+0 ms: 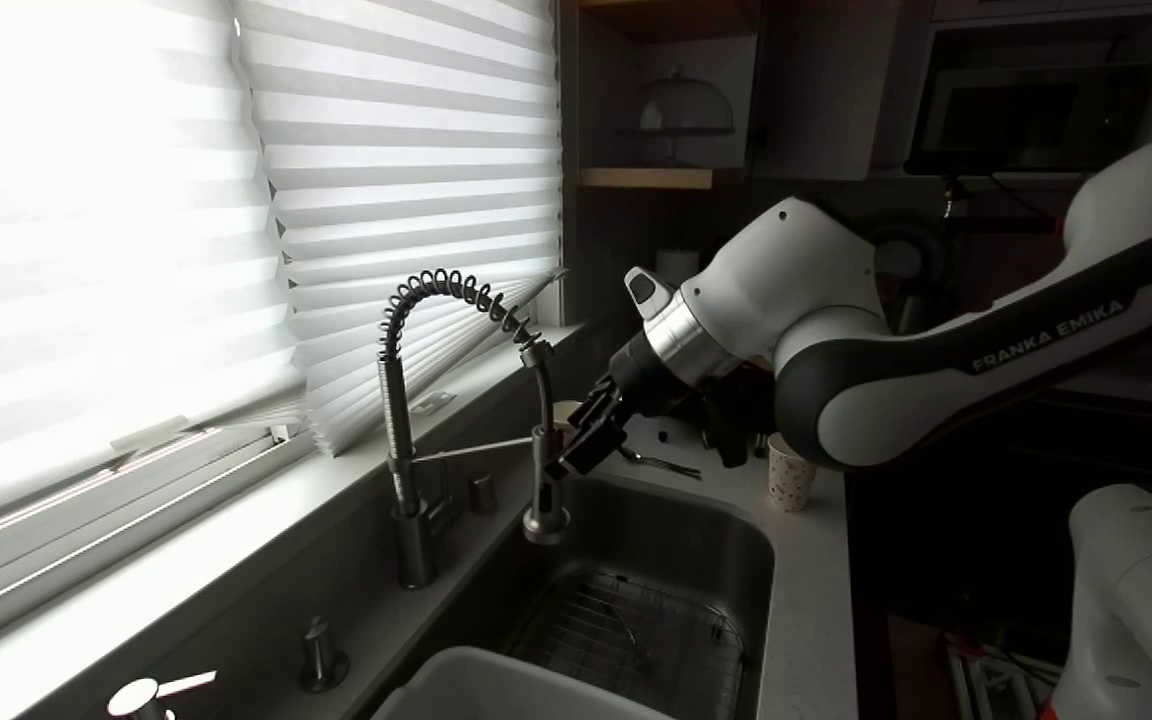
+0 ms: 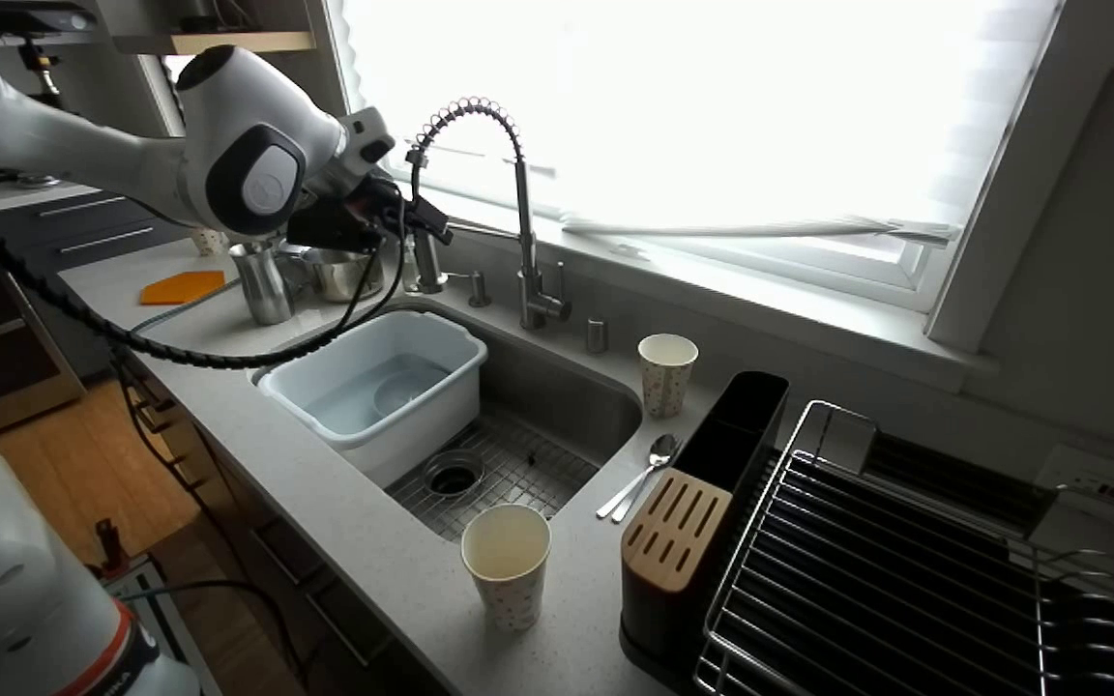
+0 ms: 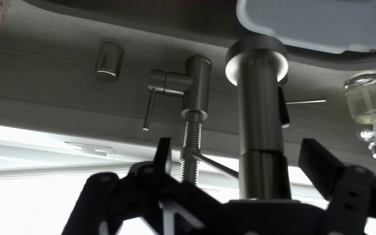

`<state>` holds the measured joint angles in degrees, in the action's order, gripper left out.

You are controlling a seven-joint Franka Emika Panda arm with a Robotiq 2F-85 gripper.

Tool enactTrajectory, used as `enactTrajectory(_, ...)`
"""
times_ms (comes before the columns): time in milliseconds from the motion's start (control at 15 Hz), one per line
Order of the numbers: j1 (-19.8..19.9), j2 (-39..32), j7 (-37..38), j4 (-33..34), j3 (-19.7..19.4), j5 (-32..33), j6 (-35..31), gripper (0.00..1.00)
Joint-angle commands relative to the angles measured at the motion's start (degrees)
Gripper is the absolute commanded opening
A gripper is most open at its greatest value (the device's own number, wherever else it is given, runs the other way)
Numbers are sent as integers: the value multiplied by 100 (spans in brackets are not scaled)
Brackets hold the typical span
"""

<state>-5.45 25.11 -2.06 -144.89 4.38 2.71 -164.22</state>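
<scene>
Where clear (wrist), sprayhead (image 3: pixel 261 107) between fingers (image 3: pixel 321 166)

Lower than the pincer (image 3: pixel 236 143), a pale tub (image 2: pixel 426 425) in the sink (image 2: pixel 562 387); near the pincer, a clear soap bottle (image 3: pixel 367 99); well apart from the pincer, a dish rack (image 2: pixel 886 570).

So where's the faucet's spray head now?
In the wrist view, the spray head shows right of centre, between the fingers of the open gripper; in an exterior view, it hangs left of the faucet stem.
</scene>
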Motion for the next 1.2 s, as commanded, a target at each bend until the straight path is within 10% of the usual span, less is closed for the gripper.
enactTrajectory(0, 129, -101, 38, -40, -46, 15, -113, 100)
enactTrajectory(1133, 157, -71, -1, 15, -459, -376, 592, 100)
